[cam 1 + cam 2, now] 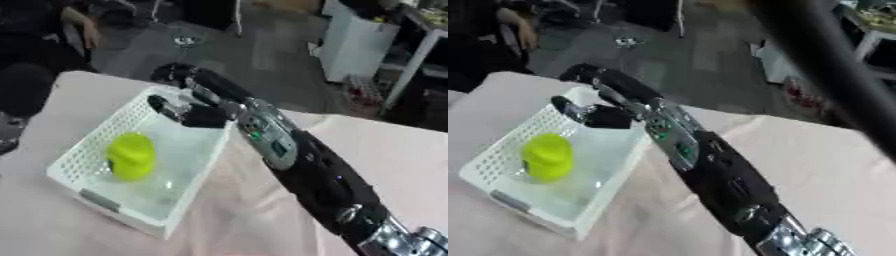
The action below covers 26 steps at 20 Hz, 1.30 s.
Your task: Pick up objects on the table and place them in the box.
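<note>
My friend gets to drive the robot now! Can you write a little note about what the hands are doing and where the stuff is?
Right hand: reaching over the far end of the white basket, fingers curled; nothing visible in them.
Left hand: partly in view at the left edge.
Things: a yellow-green object already lies inside the basket.
Done: that one is placed.
Left: no other objects show on the pink tablecloth here; look around before withdrawing the arm.

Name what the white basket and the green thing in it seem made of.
White basket: likely moulded plastic, matte, going by its perforated lattice walls. Green object: probably plastic too, smooth with a slight sheen and uniform lime colour; its exact material is unclear.
</note>
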### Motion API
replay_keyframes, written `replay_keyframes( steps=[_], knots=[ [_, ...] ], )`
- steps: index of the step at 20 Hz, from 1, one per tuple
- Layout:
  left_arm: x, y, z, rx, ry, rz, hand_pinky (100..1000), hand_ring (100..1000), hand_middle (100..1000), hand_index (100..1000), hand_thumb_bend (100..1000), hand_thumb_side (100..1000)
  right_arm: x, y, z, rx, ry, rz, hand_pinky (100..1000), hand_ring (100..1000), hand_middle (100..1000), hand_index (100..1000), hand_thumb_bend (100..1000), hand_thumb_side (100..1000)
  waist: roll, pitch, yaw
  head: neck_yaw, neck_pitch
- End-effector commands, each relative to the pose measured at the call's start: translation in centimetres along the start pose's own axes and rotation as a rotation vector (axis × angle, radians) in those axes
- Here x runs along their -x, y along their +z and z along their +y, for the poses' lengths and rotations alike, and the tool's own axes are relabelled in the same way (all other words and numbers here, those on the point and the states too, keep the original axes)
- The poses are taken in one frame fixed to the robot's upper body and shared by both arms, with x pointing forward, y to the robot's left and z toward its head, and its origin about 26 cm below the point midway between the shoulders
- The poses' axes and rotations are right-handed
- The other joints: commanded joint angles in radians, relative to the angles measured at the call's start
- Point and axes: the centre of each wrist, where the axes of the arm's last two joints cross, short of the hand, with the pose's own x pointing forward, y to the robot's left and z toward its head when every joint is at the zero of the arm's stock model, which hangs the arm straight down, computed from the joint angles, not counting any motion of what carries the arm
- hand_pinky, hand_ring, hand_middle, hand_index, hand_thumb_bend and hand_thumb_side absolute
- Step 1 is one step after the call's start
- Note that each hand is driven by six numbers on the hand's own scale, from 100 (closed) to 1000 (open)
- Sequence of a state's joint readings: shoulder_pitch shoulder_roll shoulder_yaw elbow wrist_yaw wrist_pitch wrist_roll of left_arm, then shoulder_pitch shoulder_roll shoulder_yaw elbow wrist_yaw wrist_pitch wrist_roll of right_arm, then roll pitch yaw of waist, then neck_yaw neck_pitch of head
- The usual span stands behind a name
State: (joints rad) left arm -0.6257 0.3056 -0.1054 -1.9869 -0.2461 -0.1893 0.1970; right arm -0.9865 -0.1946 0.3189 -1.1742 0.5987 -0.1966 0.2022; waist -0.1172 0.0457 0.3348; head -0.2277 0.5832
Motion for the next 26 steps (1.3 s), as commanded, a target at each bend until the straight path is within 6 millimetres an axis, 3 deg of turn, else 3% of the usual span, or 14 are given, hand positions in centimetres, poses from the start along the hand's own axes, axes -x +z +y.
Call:
replay_keyframes(
  steps=[1,13,21,26],
  knots=[
    [-0.5,-0.7,0.2,0.003,-0.009,-0.036,634,568,746,719,561,674,-0.5,-0.4,-1.8,0.029,0.029,-0.022,768,865,906,924,359,973,0.009,-0.01,-0.002,0.009,-0.016],
    [-0.3,-0.2,0.6,0.018,-0.029,-0.021,631,567,746,720,561,673,-0.2,0.5,-1.8,0.045,0.029,-0.005,722,834,889,908,328,957,0.022,-0.01,-0.024,0.021,-0.02],
    [0.4,1.3,1.4,0.047,-0.08,0.023,625,563,747,720,562,672,0.9,3.0,-3.1,0.087,0.029,0.066,676,815,882,916,306,957,0.047,-0.021,-0.085,0.056,-0.018],
    [0.9,2.8,2.2,0.072,-0.122,0.077,619,559,747,721,564,670,1.7,5.8,-4.7,0.14,-0.051,0.126,627,796,876,933,269,963,0.06,-0.045,-0.138,0.074,-0.008]
  ],
)
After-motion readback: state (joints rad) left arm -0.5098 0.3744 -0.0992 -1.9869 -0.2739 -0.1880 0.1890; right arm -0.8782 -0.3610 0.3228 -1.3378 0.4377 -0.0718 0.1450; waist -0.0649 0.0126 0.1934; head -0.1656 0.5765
